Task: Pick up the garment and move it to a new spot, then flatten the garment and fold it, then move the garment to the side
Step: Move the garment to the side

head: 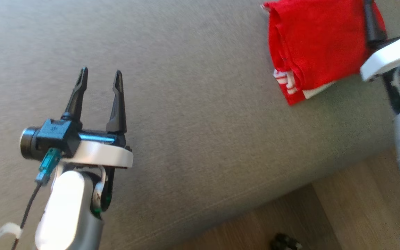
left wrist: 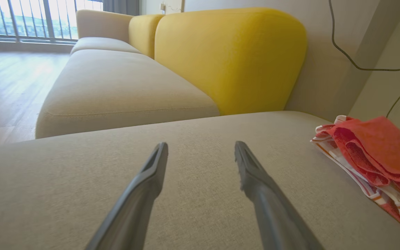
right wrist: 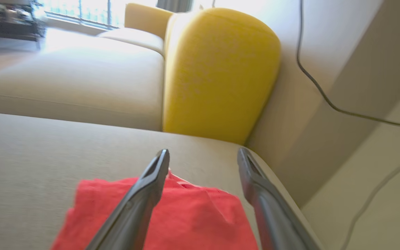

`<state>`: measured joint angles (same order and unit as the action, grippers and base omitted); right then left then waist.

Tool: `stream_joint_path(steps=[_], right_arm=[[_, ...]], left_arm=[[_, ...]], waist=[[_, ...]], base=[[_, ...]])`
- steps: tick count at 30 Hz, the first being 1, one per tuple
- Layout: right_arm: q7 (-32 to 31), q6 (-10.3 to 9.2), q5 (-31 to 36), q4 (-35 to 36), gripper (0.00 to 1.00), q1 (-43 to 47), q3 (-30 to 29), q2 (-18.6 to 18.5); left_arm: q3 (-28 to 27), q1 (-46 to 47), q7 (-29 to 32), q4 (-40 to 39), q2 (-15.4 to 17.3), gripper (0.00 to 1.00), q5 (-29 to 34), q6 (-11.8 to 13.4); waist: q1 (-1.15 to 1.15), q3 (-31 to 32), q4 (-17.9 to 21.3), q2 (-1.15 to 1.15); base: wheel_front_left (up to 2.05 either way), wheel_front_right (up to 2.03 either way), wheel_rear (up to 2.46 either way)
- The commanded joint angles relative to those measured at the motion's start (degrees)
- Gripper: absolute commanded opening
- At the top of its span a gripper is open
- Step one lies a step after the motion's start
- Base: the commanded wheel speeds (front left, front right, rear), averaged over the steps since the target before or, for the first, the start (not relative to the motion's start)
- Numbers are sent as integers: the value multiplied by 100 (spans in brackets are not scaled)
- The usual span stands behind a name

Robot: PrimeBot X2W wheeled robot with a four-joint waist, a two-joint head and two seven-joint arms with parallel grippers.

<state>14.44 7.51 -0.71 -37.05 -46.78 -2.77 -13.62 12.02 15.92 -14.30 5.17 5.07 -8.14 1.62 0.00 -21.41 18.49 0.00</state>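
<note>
The left pincer (head: 101, 71) hangs wide open over the sofa (head: 203, 121) seat, holding nothing. Well to its right, the folded red garment (head: 318, 45) lies at the seat's end near the front edge, with white-striped layers showing at its side. The right pincer (right wrist: 204, 152) stands over it with fingers spread wide and nothing gripped between them; whether a finger grazes the cloth cannot be told. The seat is grey-beige fabric. A window (left wrist: 30, 17) shows far to the left, a yellow cushion (left wrist: 231, 59) stands behind the seat, and a dark cable (left wrist: 377, 69) hangs at the right. Wooden floor (head: 342, 208) lies before the sofa.
</note>
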Motion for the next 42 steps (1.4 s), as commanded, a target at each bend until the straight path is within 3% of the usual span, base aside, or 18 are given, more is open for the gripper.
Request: stream_joint_path(steps=[1,8,14,21,26,30,42], right_arm=[[6,-2,-71,270,100,155,181,34],[-86,-2,-455,1345,100,1032,710,149],[-123,-2,-641,1988,100,2003,577,551],[-17,-2,-366,2408,100,2911,127,979],[32,-2,-359,2532,100,3430,5,1067],[48,-2,-740,2533,100,3726,9,1071],[55,-2,-964,2713,100,3915,128,1073]], left_arm=[[-189,26,-65,-219,3,100,-34,49],[-402,-458,-68,-478,-138,100,-211,110],[-454,-941,-69,-557,-193,100,-248,122],[-411,-1300,-69,-536,-215,100,-411,15],[-394,-1502,-69,-494,-217,100,-530,41],[-461,-1616,-70,-485,-218,100,-549,65],[-692,-1805,-70,-660,-219,100,-593,76]], waist=[[0,386,-358,0],[0,1067,-1035,0],[0,1435,-1513,0],[0,1737,-1936,0],[0,1935,-2102,0],[0,2038,-2158,0],[0,2042,-2139,0]], base=[[0,0,0],[0,0,0],[0,0,0],[0,0,0],[0,0,0],[0,0,0],[0,0,0]])
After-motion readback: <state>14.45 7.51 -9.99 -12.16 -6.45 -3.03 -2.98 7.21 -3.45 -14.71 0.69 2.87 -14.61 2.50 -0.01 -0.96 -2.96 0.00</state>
